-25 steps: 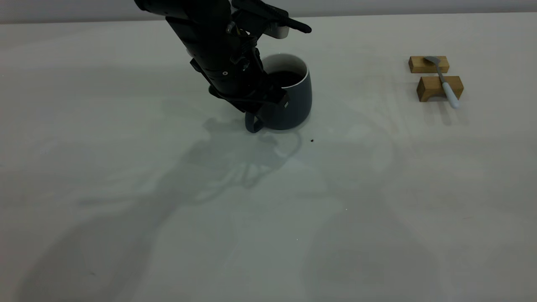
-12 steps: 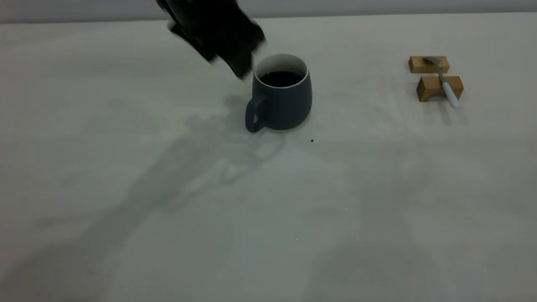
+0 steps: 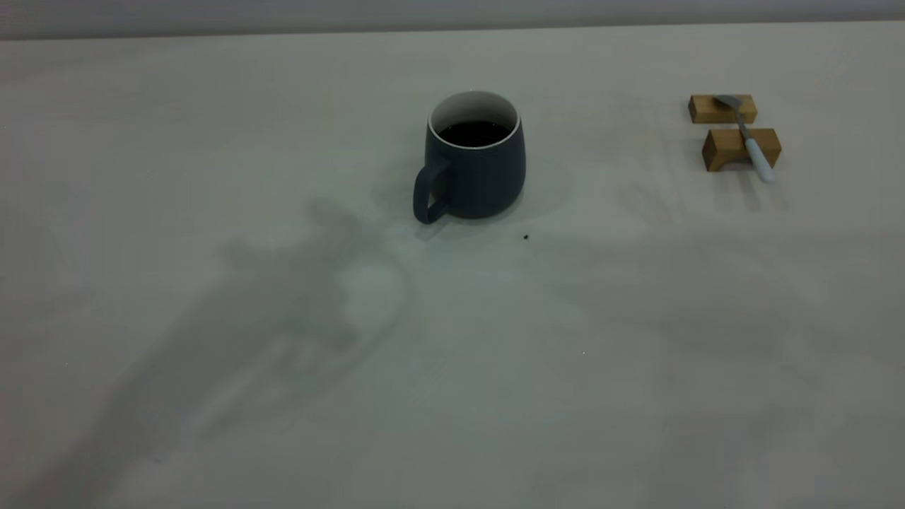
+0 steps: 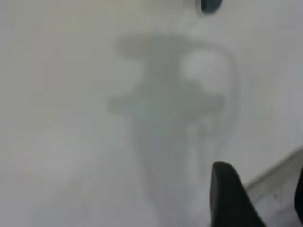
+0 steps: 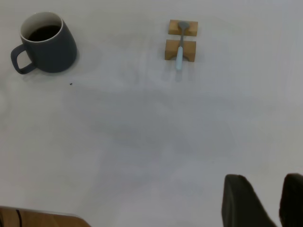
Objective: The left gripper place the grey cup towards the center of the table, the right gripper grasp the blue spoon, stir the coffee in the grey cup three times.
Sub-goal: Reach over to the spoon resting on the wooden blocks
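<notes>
The grey cup [image 3: 472,166] stands upright near the middle of the table [image 3: 452,367], its handle toward the near left, with dark coffee [image 3: 474,132] inside. The blue spoon [image 3: 751,140] lies across two wooden blocks at the far right. Neither arm shows in the exterior view. In the left wrist view my left gripper [image 4: 261,189] is open above bare table, well away from the cup, of which only an edge [image 4: 210,4] shows. In the right wrist view my right gripper [image 5: 265,184] is open and empty, far from the spoon [image 5: 180,49] and the cup [image 5: 45,42].
Two small wooden blocks [image 3: 740,146] hold the spoon off the surface. A tiny dark speck [image 3: 526,237] lies just in front of the cup. A table edge [image 5: 42,215] shows in the right wrist view.
My left gripper has let go of the cup's handle and pulled up and away to the far left, out of the exterior view. The cup and spoon have not moved.
</notes>
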You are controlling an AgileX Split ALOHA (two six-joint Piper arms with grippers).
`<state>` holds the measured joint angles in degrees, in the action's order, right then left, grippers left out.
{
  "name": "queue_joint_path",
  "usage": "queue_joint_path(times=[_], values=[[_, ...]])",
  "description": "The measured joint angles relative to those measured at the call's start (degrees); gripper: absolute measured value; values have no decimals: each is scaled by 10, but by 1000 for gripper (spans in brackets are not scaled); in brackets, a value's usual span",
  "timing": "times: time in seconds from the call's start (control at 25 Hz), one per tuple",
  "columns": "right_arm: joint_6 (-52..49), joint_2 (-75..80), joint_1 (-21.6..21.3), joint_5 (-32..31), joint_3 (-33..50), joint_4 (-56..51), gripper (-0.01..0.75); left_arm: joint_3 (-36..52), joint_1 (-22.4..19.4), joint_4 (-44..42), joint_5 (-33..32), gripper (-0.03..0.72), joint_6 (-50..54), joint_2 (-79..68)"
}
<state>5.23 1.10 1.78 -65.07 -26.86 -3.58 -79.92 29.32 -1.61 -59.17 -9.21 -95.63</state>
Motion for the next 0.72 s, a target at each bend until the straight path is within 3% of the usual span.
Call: queue_joint_path(times=[0.12,0.32,0.72], values=[[0,0,0,0,0,0,241,0,0,-2,-78,368,29,46],[0,0,0,0,0,0,241,24,0,-2,-78,331,53,113],[0,0,0,0,0,0,241,280,-10,-11,-78,291,135,364]])
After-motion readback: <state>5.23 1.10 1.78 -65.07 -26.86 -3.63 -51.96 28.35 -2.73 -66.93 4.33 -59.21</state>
